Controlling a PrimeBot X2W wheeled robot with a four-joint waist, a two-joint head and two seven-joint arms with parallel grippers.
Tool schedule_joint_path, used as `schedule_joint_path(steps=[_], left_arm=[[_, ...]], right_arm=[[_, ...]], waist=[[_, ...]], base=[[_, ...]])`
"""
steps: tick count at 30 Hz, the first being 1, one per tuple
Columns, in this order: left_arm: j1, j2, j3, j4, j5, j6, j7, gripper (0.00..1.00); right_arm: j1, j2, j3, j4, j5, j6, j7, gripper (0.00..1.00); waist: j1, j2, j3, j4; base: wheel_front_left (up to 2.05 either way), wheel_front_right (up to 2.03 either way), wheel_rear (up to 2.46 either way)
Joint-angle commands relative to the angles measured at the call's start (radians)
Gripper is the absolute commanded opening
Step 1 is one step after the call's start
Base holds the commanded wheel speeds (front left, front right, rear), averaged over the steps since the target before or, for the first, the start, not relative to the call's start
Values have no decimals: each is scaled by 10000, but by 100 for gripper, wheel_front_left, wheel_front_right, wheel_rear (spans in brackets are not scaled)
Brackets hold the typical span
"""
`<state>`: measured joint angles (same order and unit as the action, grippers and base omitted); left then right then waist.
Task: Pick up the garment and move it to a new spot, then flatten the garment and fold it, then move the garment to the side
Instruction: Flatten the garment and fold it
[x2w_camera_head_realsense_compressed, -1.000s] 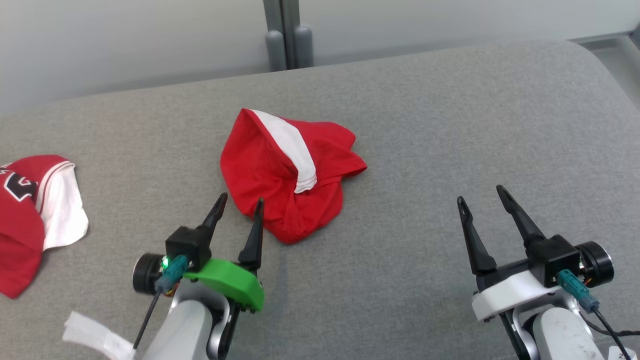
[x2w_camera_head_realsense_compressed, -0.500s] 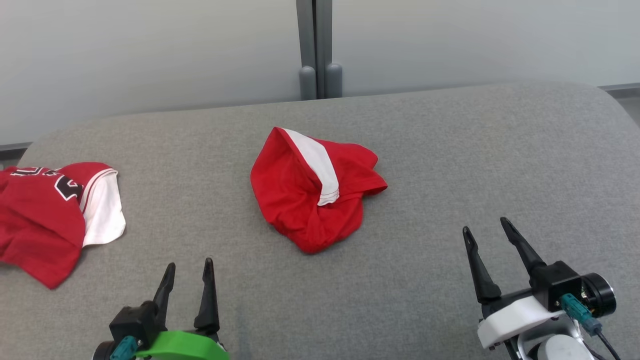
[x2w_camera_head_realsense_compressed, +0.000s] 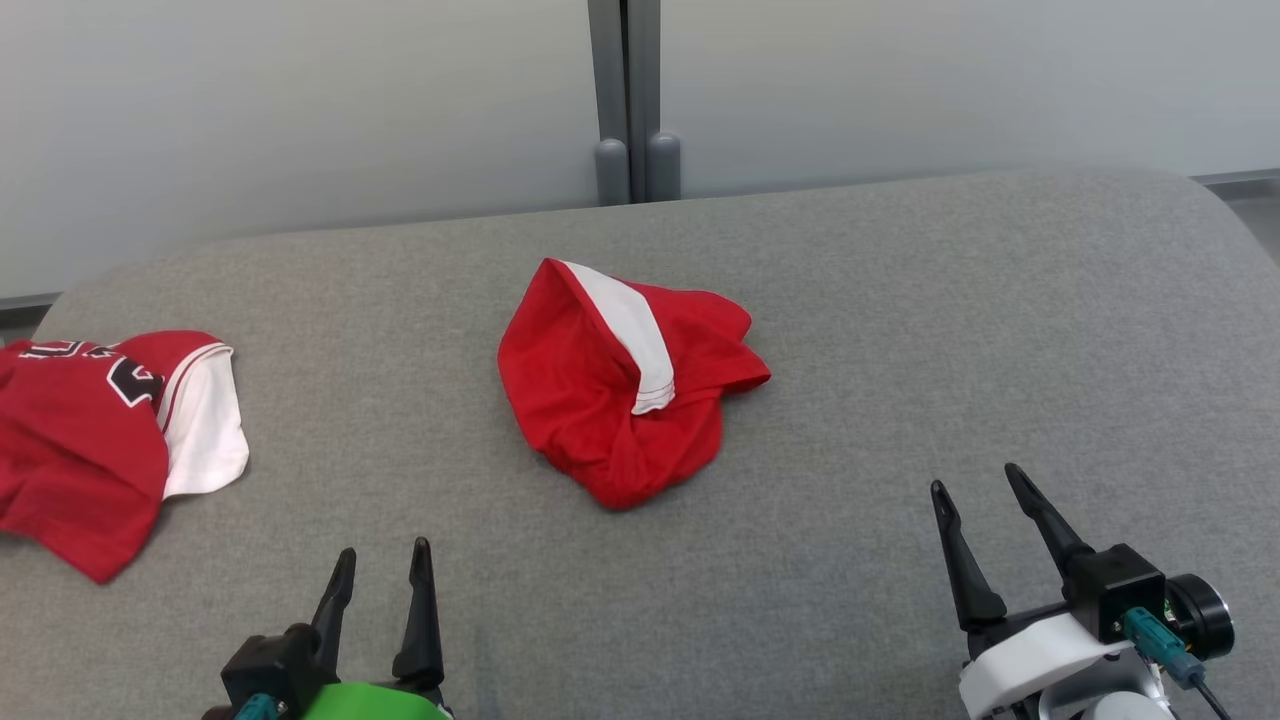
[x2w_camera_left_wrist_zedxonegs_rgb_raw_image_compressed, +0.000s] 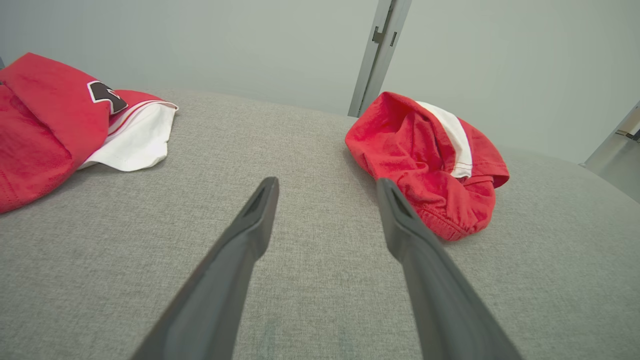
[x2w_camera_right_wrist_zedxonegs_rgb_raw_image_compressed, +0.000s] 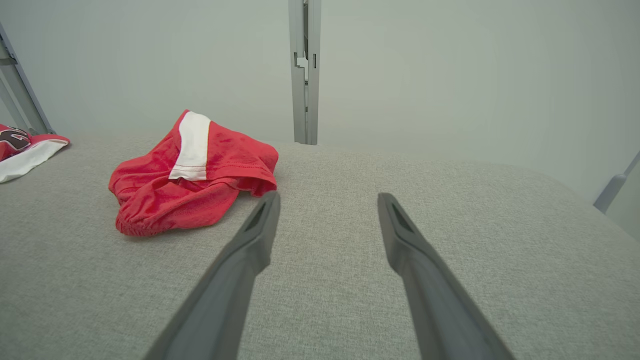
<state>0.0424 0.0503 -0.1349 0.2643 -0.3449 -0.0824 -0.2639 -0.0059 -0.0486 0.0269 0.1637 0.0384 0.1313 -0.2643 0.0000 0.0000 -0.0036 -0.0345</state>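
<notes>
Sitting back from the crumpled red garment (x2w_camera_head_realsense_compressed: 600, 410) it nearly touched a second ago, the left pincer (x2w_camera_head_realsense_compressed: 384, 548) hangs spread at seven o'clock; the right pincer (x2w_camera_head_realsense_compressed: 975, 478), likewise spread, sits at four. The garment lies mid-worktop (x2w_camera_head_realsense_compressed: 900, 330), on grey fabric, with a red jersey (x2w_camera_head_realsense_compressed: 80, 440) at nine and a pale wall (x2w_camera_head_realsense_compressed: 300, 100) behind.

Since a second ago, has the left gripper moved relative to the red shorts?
Yes. The left gripper has pulled back toward the robot: its fingers were at the near edge of the red shorts, now bare grey cushion lies between them.
</notes>
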Motion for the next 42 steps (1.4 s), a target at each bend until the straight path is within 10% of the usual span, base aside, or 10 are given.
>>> schedule_joint_path(steps=[1, 26, 42], left_arm=[[135, 7, -9, 15, -35, 22, -9, 100], [-734, 11, -790, -103, -201, 7, -8, 100], [-1742, 8, -1512, -318, -668, 241, -9, 100]], right_arm=[[72, -34, 15, 0, 92, -10, -4, 100], [-1926, -34, 665, 385, -824, -12, -4, 100], [-5826, -44, 1721, 4859, -2045, -12, -3, 100]], waist=[[0, 0, -7, -8], [0, 0, 1231, 1388], [0, 0, 2931, 3250]], base=[[0, 0, 0], [0, 0, 0], [0, 0, 0]])
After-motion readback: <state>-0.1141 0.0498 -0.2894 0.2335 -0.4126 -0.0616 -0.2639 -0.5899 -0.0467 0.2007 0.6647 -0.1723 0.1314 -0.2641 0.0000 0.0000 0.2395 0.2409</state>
